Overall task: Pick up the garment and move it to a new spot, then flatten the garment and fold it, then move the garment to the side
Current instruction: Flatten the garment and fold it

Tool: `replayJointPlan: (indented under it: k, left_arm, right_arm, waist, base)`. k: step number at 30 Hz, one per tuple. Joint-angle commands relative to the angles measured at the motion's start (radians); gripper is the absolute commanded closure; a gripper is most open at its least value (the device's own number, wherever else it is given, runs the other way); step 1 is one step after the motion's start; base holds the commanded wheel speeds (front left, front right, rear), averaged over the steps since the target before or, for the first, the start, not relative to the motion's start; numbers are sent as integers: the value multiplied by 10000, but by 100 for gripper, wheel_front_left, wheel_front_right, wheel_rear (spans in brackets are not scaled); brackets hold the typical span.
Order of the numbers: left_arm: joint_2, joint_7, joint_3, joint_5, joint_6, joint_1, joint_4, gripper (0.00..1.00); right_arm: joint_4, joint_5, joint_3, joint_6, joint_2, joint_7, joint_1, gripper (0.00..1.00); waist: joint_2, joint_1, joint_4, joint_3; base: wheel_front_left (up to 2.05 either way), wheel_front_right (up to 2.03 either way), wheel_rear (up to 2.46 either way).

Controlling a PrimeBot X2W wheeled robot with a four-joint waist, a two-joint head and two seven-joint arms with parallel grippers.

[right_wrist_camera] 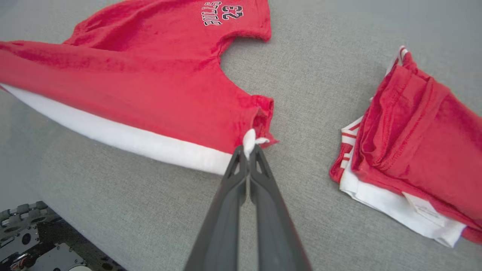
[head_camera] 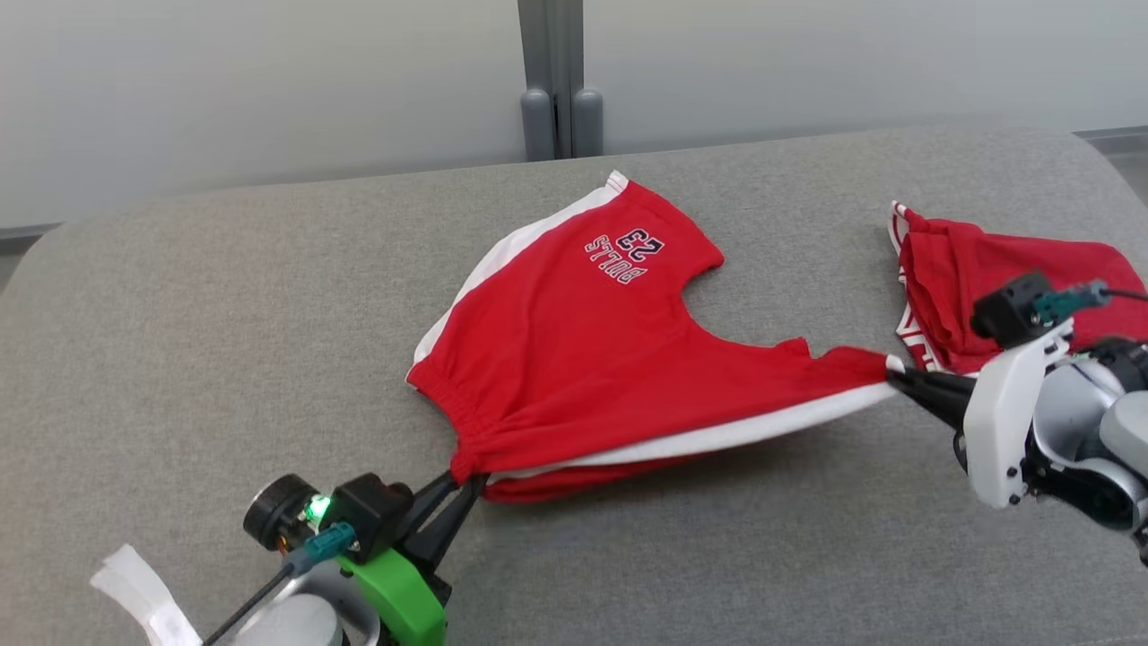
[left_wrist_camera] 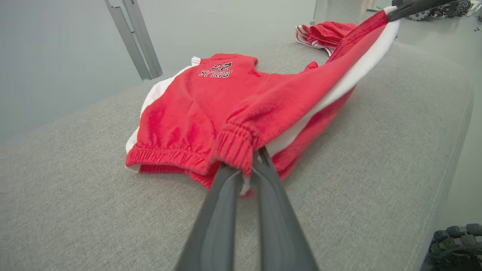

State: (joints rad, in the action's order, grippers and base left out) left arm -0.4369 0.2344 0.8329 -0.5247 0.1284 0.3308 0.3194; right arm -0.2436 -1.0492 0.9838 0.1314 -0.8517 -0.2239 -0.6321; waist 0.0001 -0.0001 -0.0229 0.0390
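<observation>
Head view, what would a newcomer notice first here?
The red shorts with white side stripes are stretched mid-surface between the left gripper, shut on the waistband corner, and the right gripper, shut on a leg hem. To the right lies a second red garment, folded, on the grey cushion.

Bright, even, diffuse light; soft shadow under garment; wrist views edge-distorted.

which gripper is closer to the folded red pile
Right. The right gripper pinches the shorts just beside the folded pile; the left gripper grips their waistband, farther away.
</observation>
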Motion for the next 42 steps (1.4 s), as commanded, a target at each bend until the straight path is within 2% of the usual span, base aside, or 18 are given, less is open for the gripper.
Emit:
replayJointPlan:
  k: [1,5,11,22,31,42]
  left_arm:
    - [53,2,-108,-47,-69,294,-51,100]
    - [308,69,-429,-205,-180,773,-5,100]
    - [986,233,-709,-188,-227,1535,250,100]
    - [2409,308,-1096,219,-142,3260,1411,100]
    - [3177,305,-1277,676,-19,4001,2075,100]
    - [3581,307,-1831,910,16,4531,2540,100]
  right_arm:
    - [71,161,-139,-15,-77,-98,-330,100]
    - [154,412,-544,-15,57,-411,-1180,100]
    - [-280,537,-960,-15,396,-946,-2568,100]
    - [-1794,1664,-438,-15,728,-1671,-5551,100]
    - [-3326,2160,513,-15,1177,-1355,-6989,100]
    - [-4789,2165,1527,-15,1605,-783,-8013,100]
  waist:
    - [-1,1,312,380]
    - [-1,1,751,892]
    - [-1,1,1613,1696]
    - [-1,1,3051,3339]
    - [-1,1,3515,4216]
    - [-1,1,3578,4913]
  base:
    - [0,0,0]
    - [0,0,0]
    - [0,0,0]
    - [0,0,0]
    - [0,0,0]
    - [0,0,0]
